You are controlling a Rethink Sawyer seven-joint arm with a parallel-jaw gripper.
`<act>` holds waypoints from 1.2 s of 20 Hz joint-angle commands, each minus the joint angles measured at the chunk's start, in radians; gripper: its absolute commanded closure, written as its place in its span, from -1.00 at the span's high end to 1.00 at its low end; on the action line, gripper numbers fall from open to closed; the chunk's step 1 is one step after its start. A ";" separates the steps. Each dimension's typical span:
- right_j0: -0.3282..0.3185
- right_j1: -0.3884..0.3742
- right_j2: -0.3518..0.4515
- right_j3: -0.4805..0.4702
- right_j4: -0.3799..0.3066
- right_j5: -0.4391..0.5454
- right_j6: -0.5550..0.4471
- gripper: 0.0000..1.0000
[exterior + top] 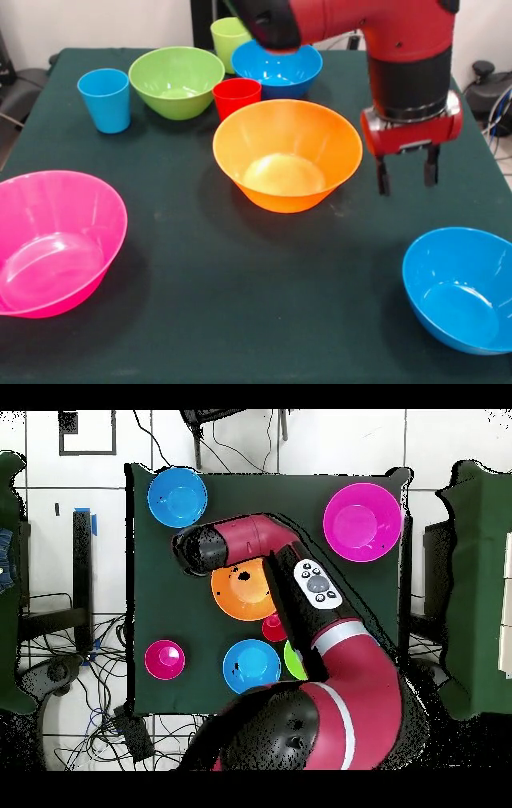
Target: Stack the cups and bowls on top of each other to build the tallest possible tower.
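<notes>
**Bowls and cups spread on the table, gripper empty beside the orange bowl**

In the front view we see the red and black arm (400, 56) coming down from the top on the right side. Its gripper (406, 174) hangs just to the right of the orange bowl (287, 154), above the dark green table (240, 304). The two black fingers (383, 176) stand a little apart and we see nothing between them, so the gripper is open and holds nothing.

The orange bowl stands upright near the middle of the table, and nothing is inside it. Just behind it, on its left, stands the red cup (236, 97). Further back we see the green bowl (176, 81), with the light blue cup (105, 99) near it on the left. A blue bowl (278, 70) stands at the far side, partly hidden by the arm, and the green cup (227, 38) is just beside it on the left. The pink bowl (54, 242) is at the near left and stands upright. Another blue bowl (462, 288) is at the near right corner, also upright.

In the overhead view, the arm crosses over the table and covers part of the orange bowl (240, 591). One blue bowl (177, 496) is at the upper left, the pink bowl (362, 521) at the upper right, the other blue bowl (251, 666) at the bottom. A small pink bowl (164, 659) is at the lower left. The gripper itself is hidden under the arm here.
</notes>
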 commanded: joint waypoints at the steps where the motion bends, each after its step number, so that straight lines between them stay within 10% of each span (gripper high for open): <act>1: 0.012 0.097 0.041 -0.167 -0.087 0.135 -0.355 1.00; 12: -0.002 0.262 0.071 -0.288 -0.175 0.097 -0.562 1.00; 24: -0.016 0.396 0.090 -0.302 -0.170 -0.028 -0.506 1.00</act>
